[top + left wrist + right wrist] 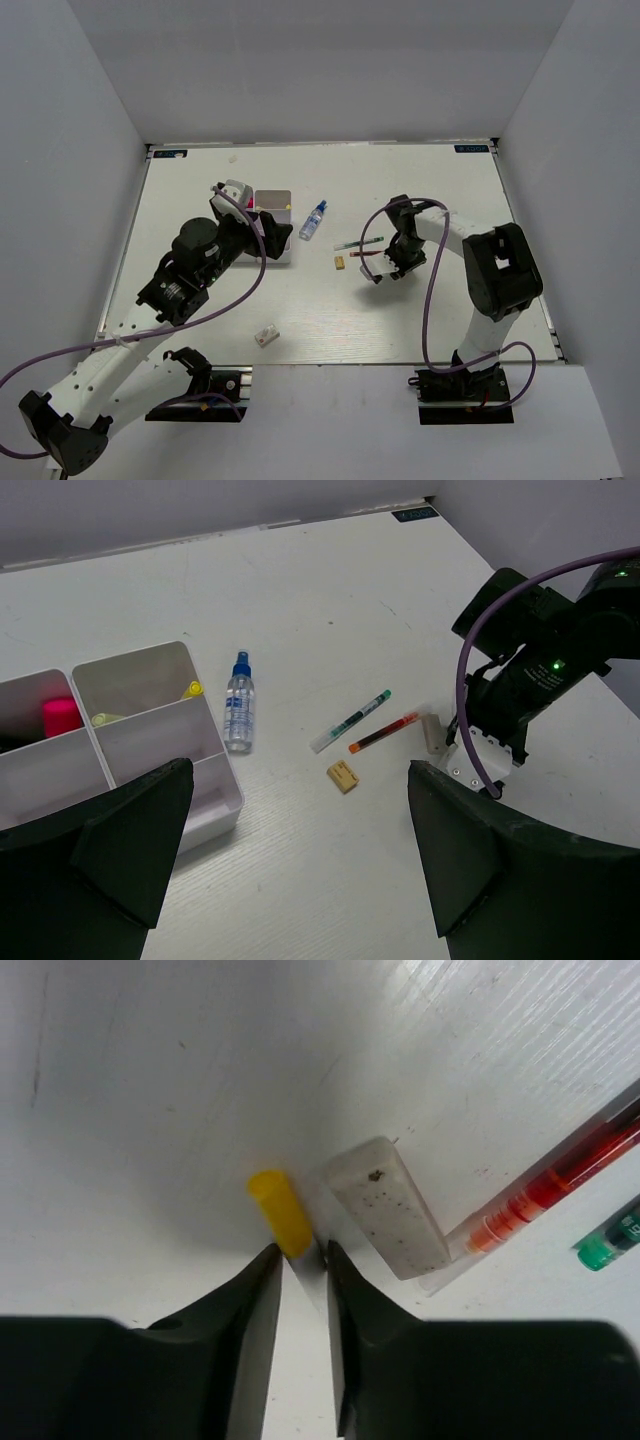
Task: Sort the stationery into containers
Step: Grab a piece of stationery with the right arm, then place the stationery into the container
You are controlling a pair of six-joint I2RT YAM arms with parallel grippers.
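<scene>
Your right claw (303, 1252) is down on the table (150, 1080), right of centre. Its jaws are drawn close together, with the white body of a yellow-capped pen (280, 1210) between the tips, just below the cap. You cannot tell from here whether they have actually bitten. That hold near the cap is the main risk, I think: pinched towards one end, the pen may squirt out or swing as you lift.

The white block (388, 1207) lies just beside it, with the red pen (560, 1172) close against the block and the green pen (608, 1242) beyond, so a sideways drag would scatter them.

The white box (160, 742) sits well apart to the left, and your left claw (298, 780) hangs just over it, jaws wide apart and empty. Carrying across, mind that arm and the spray bottle (238, 702) just right of the box.
</scene>
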